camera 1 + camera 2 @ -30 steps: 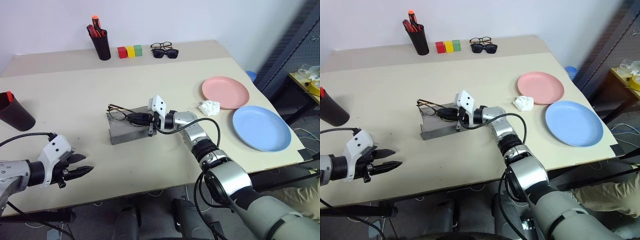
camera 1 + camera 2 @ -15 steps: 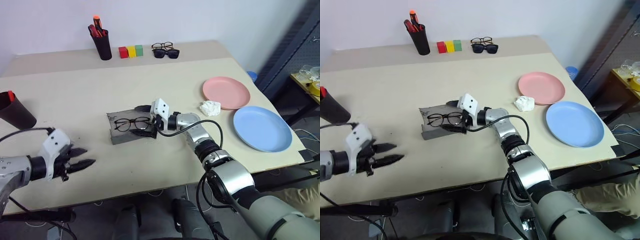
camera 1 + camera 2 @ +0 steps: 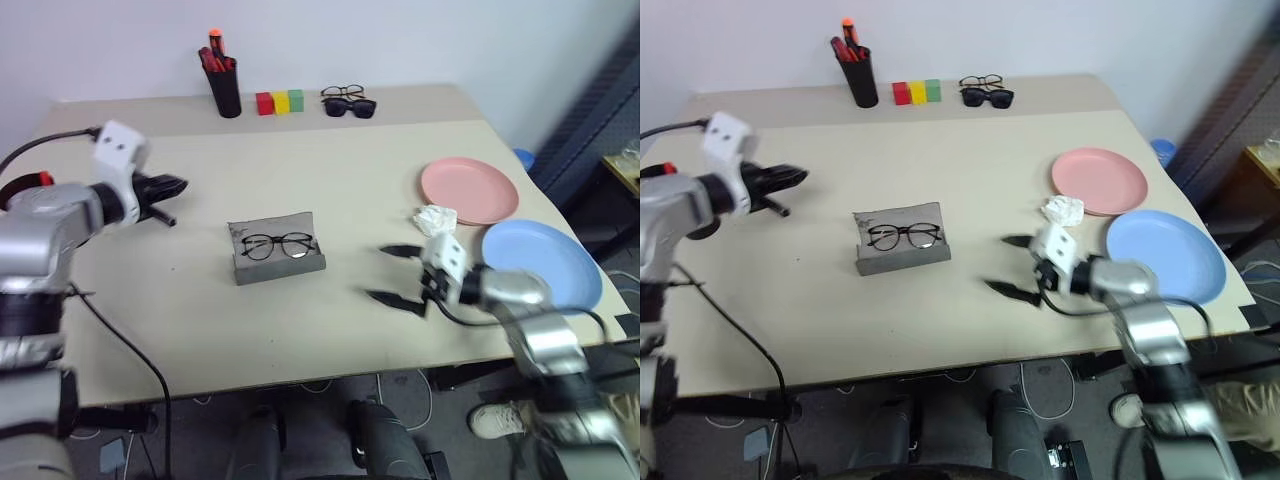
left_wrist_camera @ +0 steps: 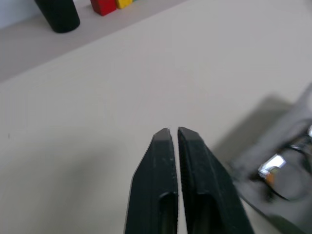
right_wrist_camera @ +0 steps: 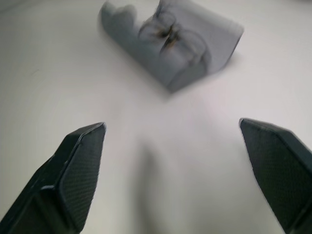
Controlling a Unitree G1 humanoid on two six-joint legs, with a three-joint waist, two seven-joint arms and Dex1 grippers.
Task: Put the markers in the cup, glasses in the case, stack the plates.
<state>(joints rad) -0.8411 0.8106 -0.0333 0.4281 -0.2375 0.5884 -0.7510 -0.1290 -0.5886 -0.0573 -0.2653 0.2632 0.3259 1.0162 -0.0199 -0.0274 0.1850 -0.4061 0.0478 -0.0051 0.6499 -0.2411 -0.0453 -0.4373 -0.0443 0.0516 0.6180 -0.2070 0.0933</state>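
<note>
Between the two grippers, the glasses [image 3: 278, 244] lie inside the open case [image 3: 276, 250] on the table [image 3: 350, 160]; that part of the task appears complete, though the lid is not closed. The right gripper [image 3: 397, 275] stands just beside the case on its right, fingers spread wide and holding nothing. The left gripper [image 3: 172, 186] hangs above the table to the case's far left side, fingers pressed together and empty. Plates remain unstacked: the pink plate [image 3: 469, 189] and the blue plate [image 3: 541, 264] lie side by side beyond the right gripper, on its outer side, with a crumpled white tissue [image 3: 434, 219] between that gripper and the pink plate. A dark cup [image 3: 16, 189], with a red tip showing at it, sits behind the left arm; whether both markers are inside cannot be told. Stacking looks to be the next step, nearest the right gripper.
</note>
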